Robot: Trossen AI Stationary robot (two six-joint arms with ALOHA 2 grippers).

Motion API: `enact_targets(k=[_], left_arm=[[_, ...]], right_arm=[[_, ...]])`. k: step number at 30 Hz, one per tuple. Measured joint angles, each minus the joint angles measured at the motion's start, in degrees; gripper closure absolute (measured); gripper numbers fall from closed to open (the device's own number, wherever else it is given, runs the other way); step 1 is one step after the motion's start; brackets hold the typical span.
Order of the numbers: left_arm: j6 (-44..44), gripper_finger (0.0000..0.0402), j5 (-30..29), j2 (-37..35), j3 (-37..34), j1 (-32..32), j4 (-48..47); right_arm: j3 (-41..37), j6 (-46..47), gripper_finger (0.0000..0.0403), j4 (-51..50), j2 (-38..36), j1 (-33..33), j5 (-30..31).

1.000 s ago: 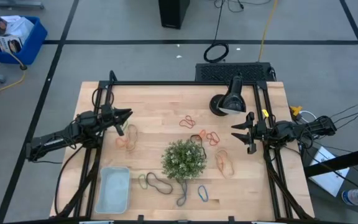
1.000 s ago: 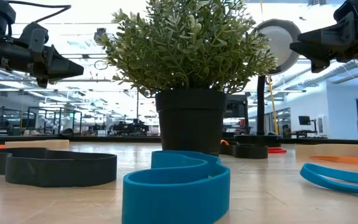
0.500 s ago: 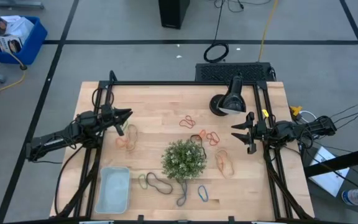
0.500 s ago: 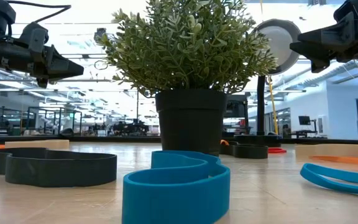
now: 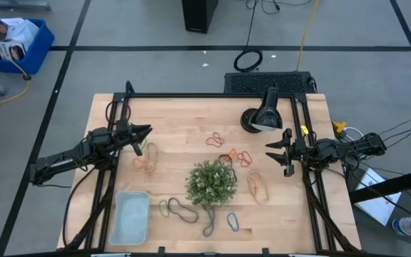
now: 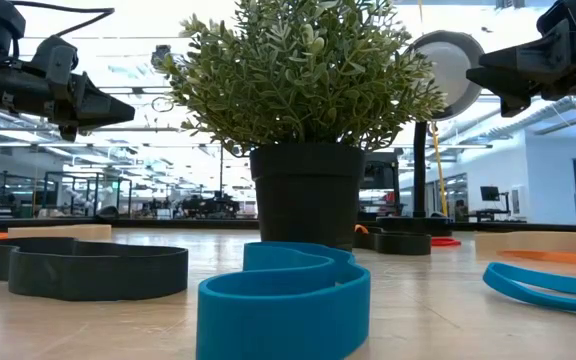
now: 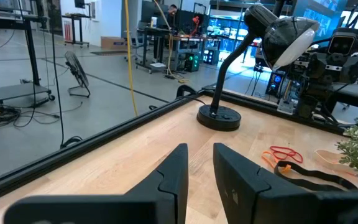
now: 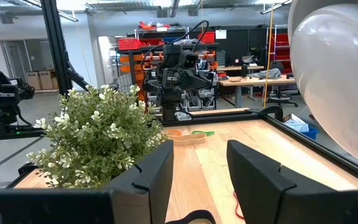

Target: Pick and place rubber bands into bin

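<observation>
Wooden table fills the lower middle of my overhead view, framed by black rails at the back and sides. From above I see the plant at the centre and the pale bin at the front-left corner; my low camera shows not the bin but the table's back edge, the plant, bands, the lamp and both grippers. The desk lamp stands at the back right. My left gripper hangs above the left side, fingers slightly parted with nothing between them, tan rubber bands just in front of it. My right gripper hangs over the right side, partly open and empty, orange loops between it and the plant. Bare wood lies open behind the plant.
</observation>
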Motion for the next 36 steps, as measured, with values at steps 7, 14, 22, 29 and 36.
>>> enact_targets(k=[7, 14, 22, 29, 36], left_arm=[[0.0, 0.0321, 0.01, -0.01, -0.01, -0.01, 0.01], [0.0, 0.0321, 0.01, -0.01, -0.01, -0.01, -0.01], [0.0, 0.0321, 0.01, 0.01, -0.01, -0.01, 0.01], [-0.03, 0.0321, 0.01, 0.0, 0.0, 0.0, 0.01], [-2.09, 0.0321, 0.12, 0.01, -0.12, 0.01, 0.86]], right_arm=[[-0.01, 0.0, 0.0258, 0.0, 0.02, 0.0, 0.0], [-0.01, -0.02, 0.0259, 0.0, 0.02, 0.0, 0.02], [-0.01, 0.0, 0.0258, -0.01, 0.01, 0.0, 0.01], [-0.02, 0.0, 0.0257, 0.54, 0.01, 0.0, 0.02], [-0.02, -0.02, 0.0259, -0.14, 0.02, 0.0, 0.02]])
